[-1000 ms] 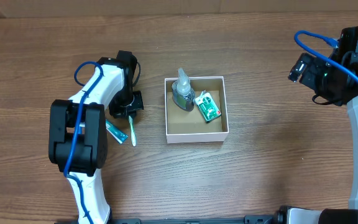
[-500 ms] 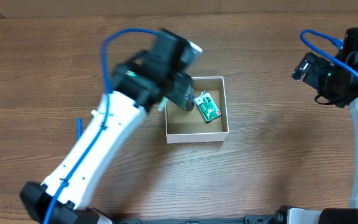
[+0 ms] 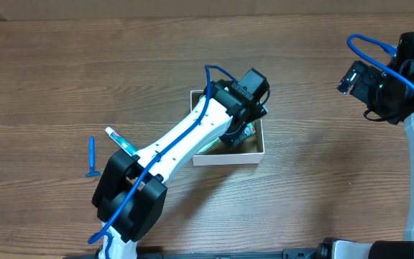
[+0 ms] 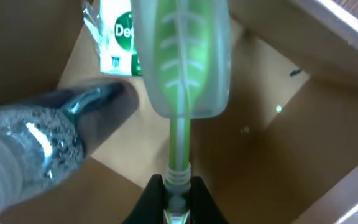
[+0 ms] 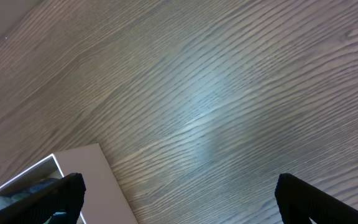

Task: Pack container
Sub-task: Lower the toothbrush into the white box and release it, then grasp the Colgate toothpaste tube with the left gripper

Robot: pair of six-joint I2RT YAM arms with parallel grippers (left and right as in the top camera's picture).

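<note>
The container (image 3: pixel 226 160) is a small white box with a brown inside (image 4: pixel 272 143), mostly covered by my left arm in the overhead view. My left gripper (image 3: pixel 233 137) (image 4: pixel 178 193) is shut on the handle of a green and white toothbrush (image 4: pixel 182 56) with a clear head cover, held over the box floor. A clear bottle (image 4: pixel 36 137) and a green and white packet (image 4: pixel 120 37) lie in the box. My right gripper (image 3: pixel 351 78) (image 5: pixel 179 199) is open and empty above bare table, right of the box (image 5: pixel 98 174).
A small blue stick-like item (image 3: pixel 92 158) lies on the table at the left. A white and teal tube (image 3: pixel 121 140) lies next to it, partly under my left arm. The table is brown wood.
My left arm has swung from the left of the table to over the box, carrying the toothbrush. The right arm has barely moved.
</note>
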